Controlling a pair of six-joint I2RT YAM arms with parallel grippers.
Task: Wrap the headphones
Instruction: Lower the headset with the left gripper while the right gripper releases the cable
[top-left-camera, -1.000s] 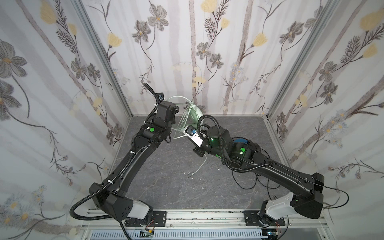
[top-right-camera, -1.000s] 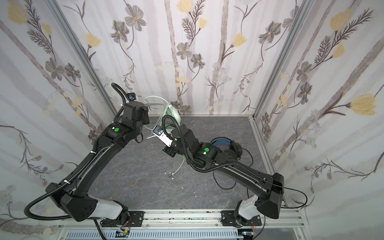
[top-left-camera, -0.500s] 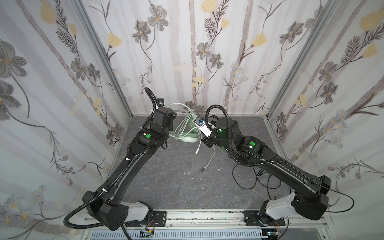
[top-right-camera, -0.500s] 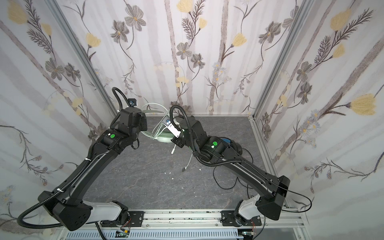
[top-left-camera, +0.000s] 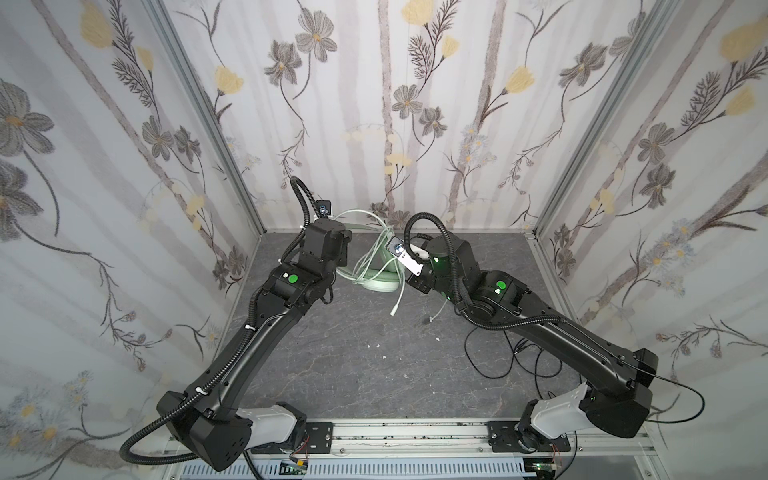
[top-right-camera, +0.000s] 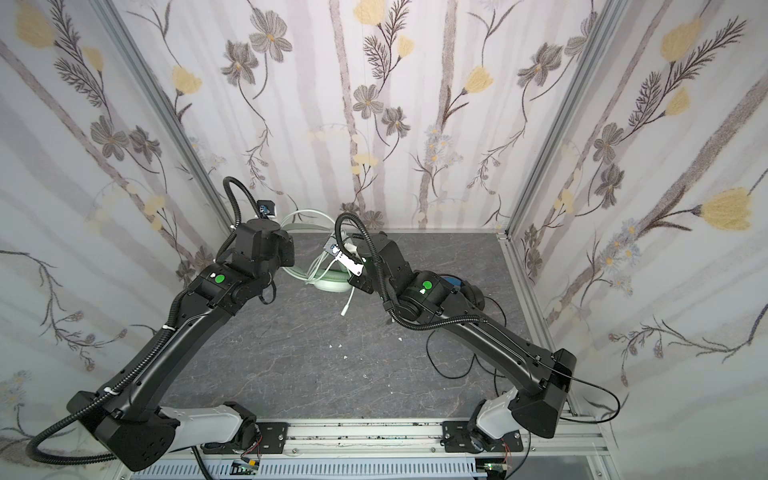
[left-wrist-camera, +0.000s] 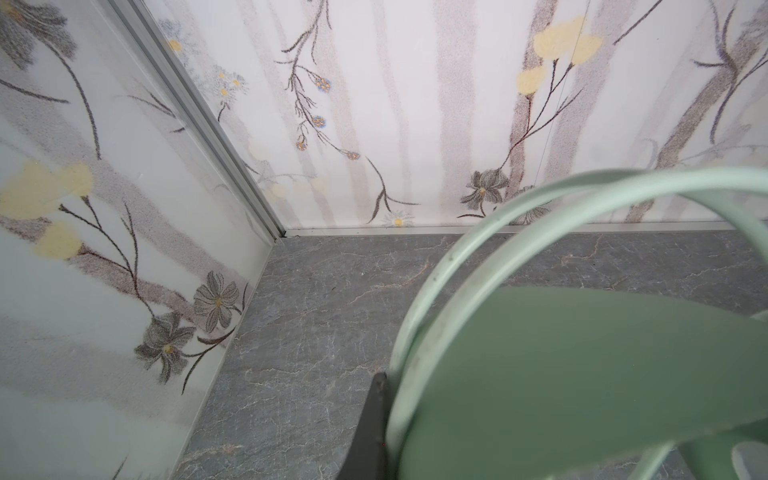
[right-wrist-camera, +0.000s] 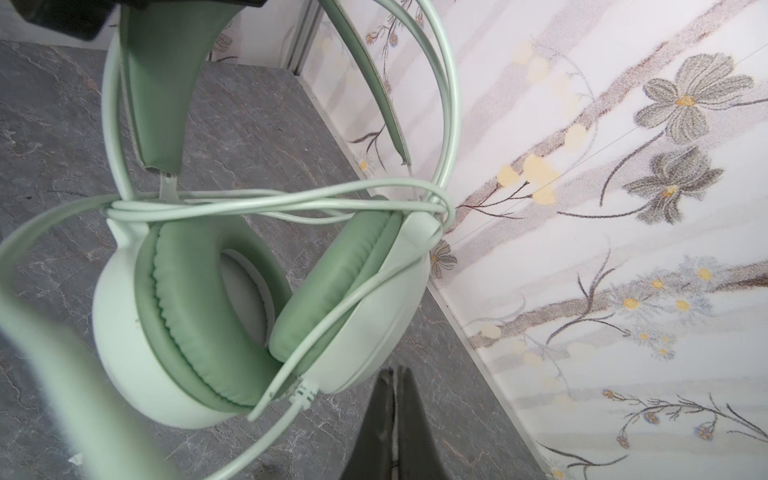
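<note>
- We see the green headset (top-left-camera: 380, 282) near the far edge of the bench (top-left-camera: 353, 374), a little left of its middle, between the two arms.
- The left gripper (right-wrist-camera: 83, 16) is clamped on the padded headband. Its wrist view shows only one dark finger (left-wrist-camera: 372, 419), right against the band's pale rim.
- The pale cable (right-wrist-camera: 270, 203) runs in a few turns across the headset just above the ear cups, and further loops arch up over the headband.
- The cable's plug (top-left-camera: 393, 309) hangs down just in front of the ear cups. We cannot tell whether it touches the bench.
- The right gripper (right-wrist-camera: 395, 415) sits just beside the ear cups with its fingers pressed together — we see nothing between them.
- The black headset (top-right-camera: 473, 293) lies toward the right side of the bench, mostly hidden behind the right arm — only a blue patch and a dark ear cup show.
- Its thin black cable (top-left-camera: 490, 370) lies loose in loops near the right edge.
</note>
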